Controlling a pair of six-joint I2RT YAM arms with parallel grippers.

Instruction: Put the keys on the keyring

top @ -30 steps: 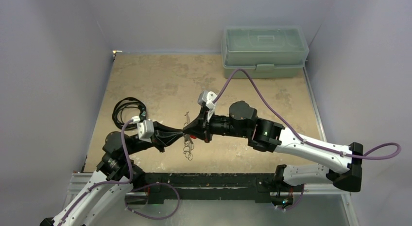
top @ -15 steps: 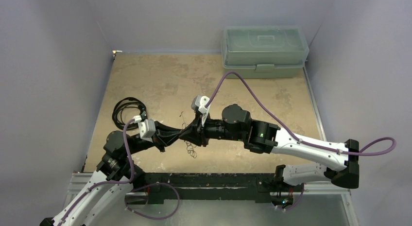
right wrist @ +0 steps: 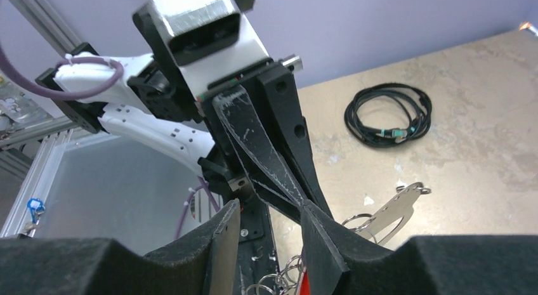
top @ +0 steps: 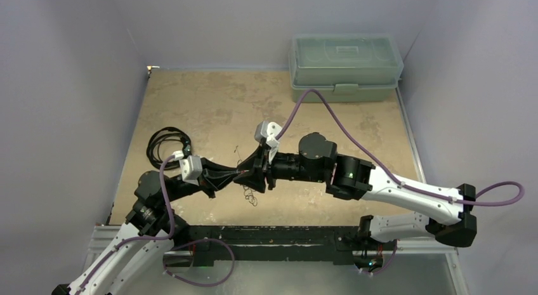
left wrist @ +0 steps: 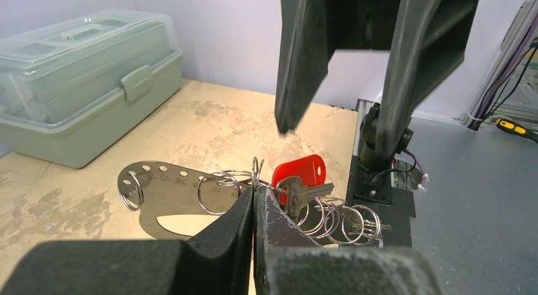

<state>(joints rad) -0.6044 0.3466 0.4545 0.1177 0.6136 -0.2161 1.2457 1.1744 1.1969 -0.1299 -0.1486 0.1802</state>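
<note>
Mottled tan counter (top: 209,104), walled in pale lilac panels: above it a tiny key (left wrist: 298,174), red plastic head and short silver blade, hangs among the thin wire loops of the keyring (left wrist: 171,200), a bunch of split rings strung to a flat, numbered metal plate. Whether the key is already threaded on a loop or merely resting against one cannot be told.

The left gripper (left wrist: 255,196) is pinched together on one of the wire loops, holding the whole bunch clear of the counter. The right gripper (right wrist: 266,238) faces it tip to tip with its jaws apart and nothing between them but the other arm's fingertips.

By the look of it the key is light and rigid, its blade slick, and the flat faces of the red head offer the only broad hold, best taken away from the hole. The rings look springy and loose, likely to swing and slide on one another; the stiff plate looks like the steadier place to hold the bunch.

Farther off, a coiled black cable (top: 168,143) lies on the left of the counter and a pale green plastic toolbox (top: 346,66) stands closed at its far edge.
</note>
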